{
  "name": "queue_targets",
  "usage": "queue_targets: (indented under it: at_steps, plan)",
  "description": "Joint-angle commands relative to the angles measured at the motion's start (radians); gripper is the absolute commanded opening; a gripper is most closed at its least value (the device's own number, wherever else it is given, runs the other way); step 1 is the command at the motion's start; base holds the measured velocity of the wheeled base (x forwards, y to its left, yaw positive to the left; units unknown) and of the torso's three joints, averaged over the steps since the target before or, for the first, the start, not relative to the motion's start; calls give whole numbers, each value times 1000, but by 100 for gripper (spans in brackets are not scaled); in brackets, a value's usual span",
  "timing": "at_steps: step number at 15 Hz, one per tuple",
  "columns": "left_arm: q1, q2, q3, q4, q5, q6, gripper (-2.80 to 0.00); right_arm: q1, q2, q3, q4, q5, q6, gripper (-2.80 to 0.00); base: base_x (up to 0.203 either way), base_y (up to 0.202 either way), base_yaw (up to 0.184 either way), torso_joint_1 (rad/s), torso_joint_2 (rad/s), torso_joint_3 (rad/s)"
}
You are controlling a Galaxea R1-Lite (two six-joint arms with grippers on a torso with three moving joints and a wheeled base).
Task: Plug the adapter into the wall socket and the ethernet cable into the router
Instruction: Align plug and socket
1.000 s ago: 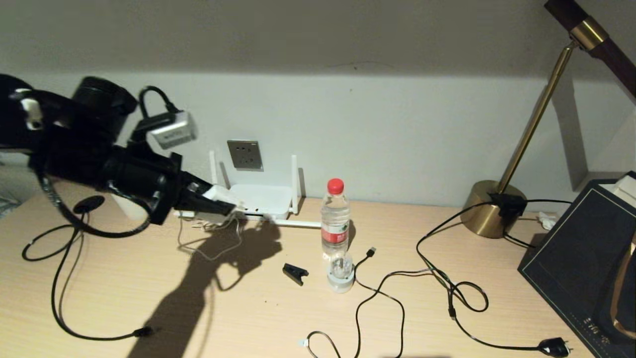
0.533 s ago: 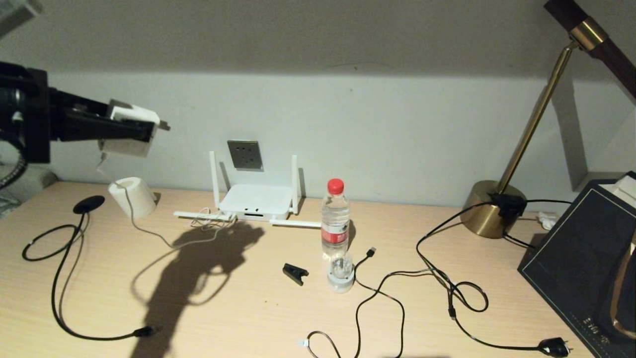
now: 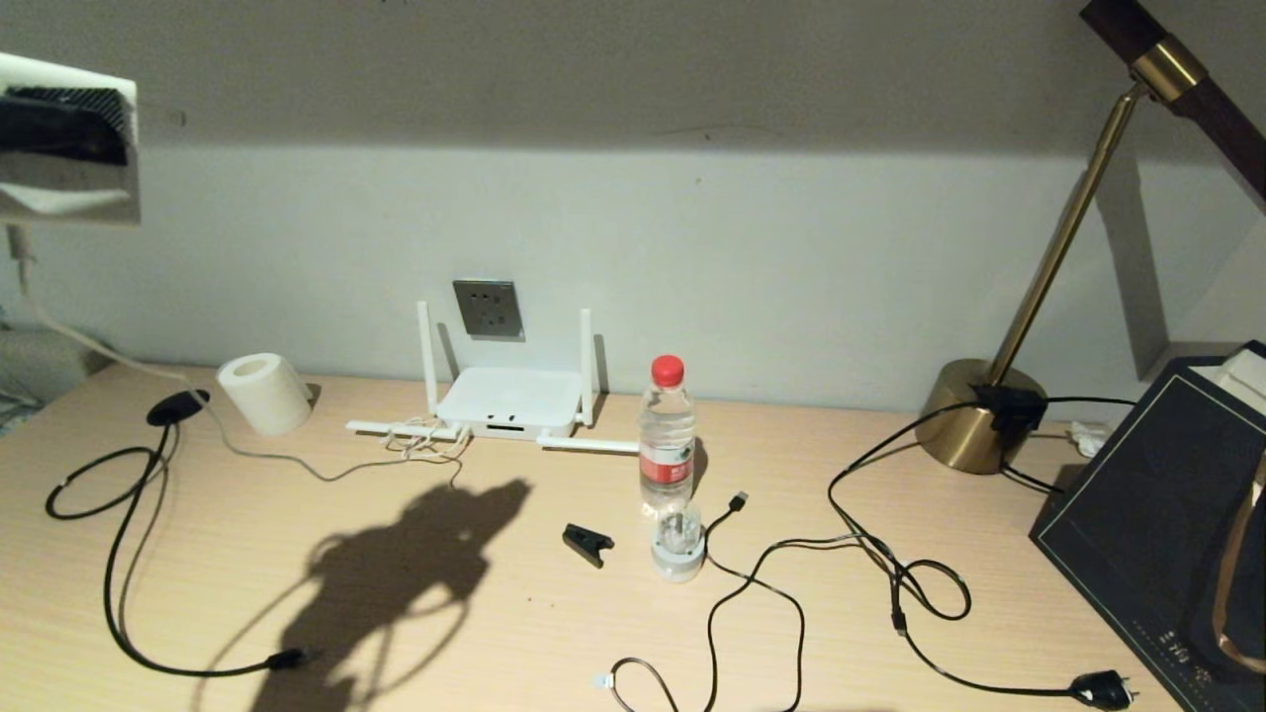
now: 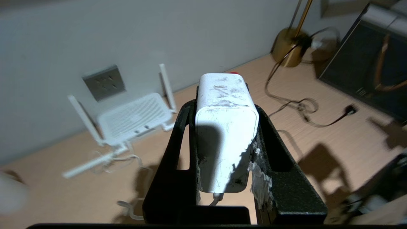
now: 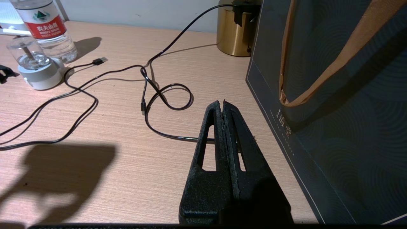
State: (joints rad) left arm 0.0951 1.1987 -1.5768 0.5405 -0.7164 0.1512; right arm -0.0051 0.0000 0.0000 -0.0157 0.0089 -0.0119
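Note:
My left gripper (image 3: 61,133) is high at the far left of the head view, shut on the adapter (image 3: 69,188), a scuffed white block. In the left wrist view the adapter (image 4: 225,127) sits clamped between both fingers of the gripper (image 4: 225,107), its prongs hidden. Its thin white cord (image 3: 267,460) trails down across the table to the router (image 3: 507,400). The grey wall socket (image 3: 488,308) is just above the router, well to the right of and below the adapter. A thin black cable (image 3: 111,603) lies looped at the table's left. My right gripper (image 5: 222,103) is shut and empty, low over the table.
A tissue roll (image 3: 263,393) stands left of the router. A water bottle (image 3: 668,435), a small domed device (image 3: 678,549) and a black clip (image 3: 587,542) sit right of it. A brass lamp base (image 3: 979,410), its black cord and plug (image 3: 1103,689), and a dark bag (image 3: 1157,514) fill the right.
My left gripper has carried the adapter from in front of the router up and far to the left. The cord has been drawn out after it across the table.

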Motion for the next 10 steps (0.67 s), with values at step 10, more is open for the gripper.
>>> queue_targets:
  at_steps: [10]
  plan:
    - [-36, -130, 760, -909, 378, -287, -280, -1, 2, 5, 0, 0, 0, -280, 0, 0, 0, 0, 0, 0]
